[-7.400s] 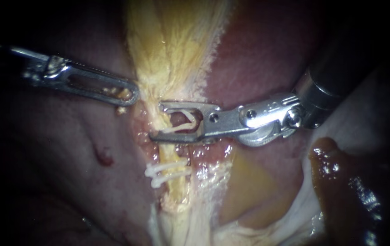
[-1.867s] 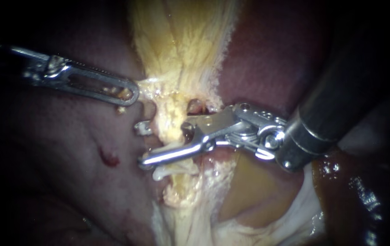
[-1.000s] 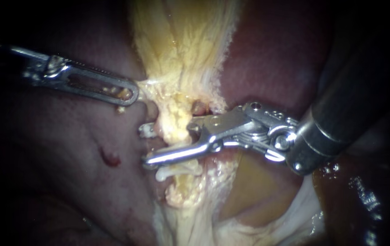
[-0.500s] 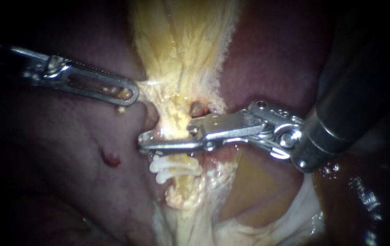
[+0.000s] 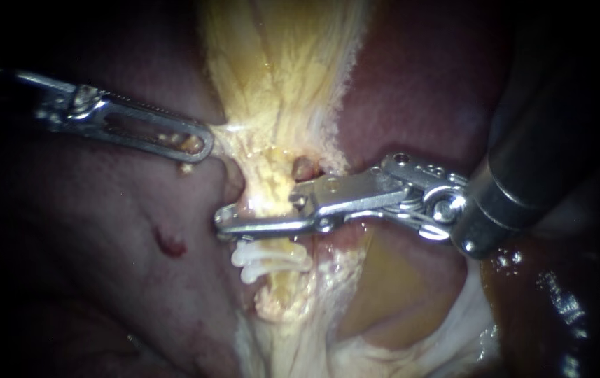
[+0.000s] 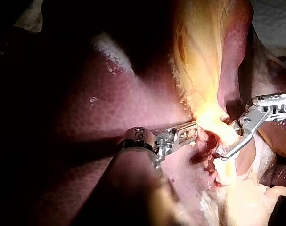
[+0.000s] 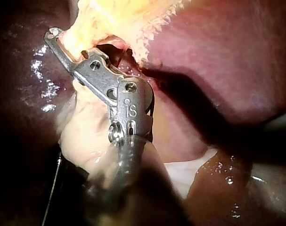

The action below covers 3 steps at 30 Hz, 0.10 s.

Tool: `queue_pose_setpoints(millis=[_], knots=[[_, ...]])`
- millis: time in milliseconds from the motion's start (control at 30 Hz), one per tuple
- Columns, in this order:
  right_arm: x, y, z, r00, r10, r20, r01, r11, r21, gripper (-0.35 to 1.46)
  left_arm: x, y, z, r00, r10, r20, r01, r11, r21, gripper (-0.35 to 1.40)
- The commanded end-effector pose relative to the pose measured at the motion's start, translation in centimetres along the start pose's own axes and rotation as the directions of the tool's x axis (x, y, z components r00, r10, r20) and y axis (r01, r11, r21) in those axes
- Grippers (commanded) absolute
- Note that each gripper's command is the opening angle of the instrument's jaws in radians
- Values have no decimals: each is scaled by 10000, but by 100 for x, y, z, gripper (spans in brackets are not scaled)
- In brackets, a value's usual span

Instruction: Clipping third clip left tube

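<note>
A pale yellow tube [image 5: 266, 197] runs down from the yellow fatty tissue [image 5: 278, 70]. My right instrument [image 5: 227, 221] reaches across it from the right, its jaws shut on the tube just above two white clips [image 5: 269, 257]. In the right wrist view the same jaws [image 7: 56, 38] pinch the yellow strand. My left instrument [image 5: 200, 145] has slotted jaws that are shut on the left edge of the yellow tissue, pulling it sideways. In the left wrist view that left instrument [image 6: 192, 131] holds the tissue, with the right instrument [image 6: 223, 151] just beyond.
Dark red liver [image 5: 103, 231] lies to the left, with a small red nick [image 5: 166, 245] in it. More liver [image 5: 412, 91] is at the upper right. A glistening brown lobe [image 5: 524, 280] and white membrane [image 5: 454, 329] sit at the lower right.
My right instrument's jaws, open on both sides of the tube 1.9 s ago, have come together on it above the white clips. The left instrument has not moved.
</note>
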Motion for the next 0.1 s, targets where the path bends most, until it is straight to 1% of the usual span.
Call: queue_pose_setpoints(millis=[33,100], knots=[[0,1,-1,10000,1,-4,-1,10000,-2,-35,0,0,0,10000,-3,-1,3,10000,-3,-35],[-1,2,-2,10000,1,-3,-1,10000,0,-35,0,0,0,10000,-3,-1,3,10000,-2,-35]])
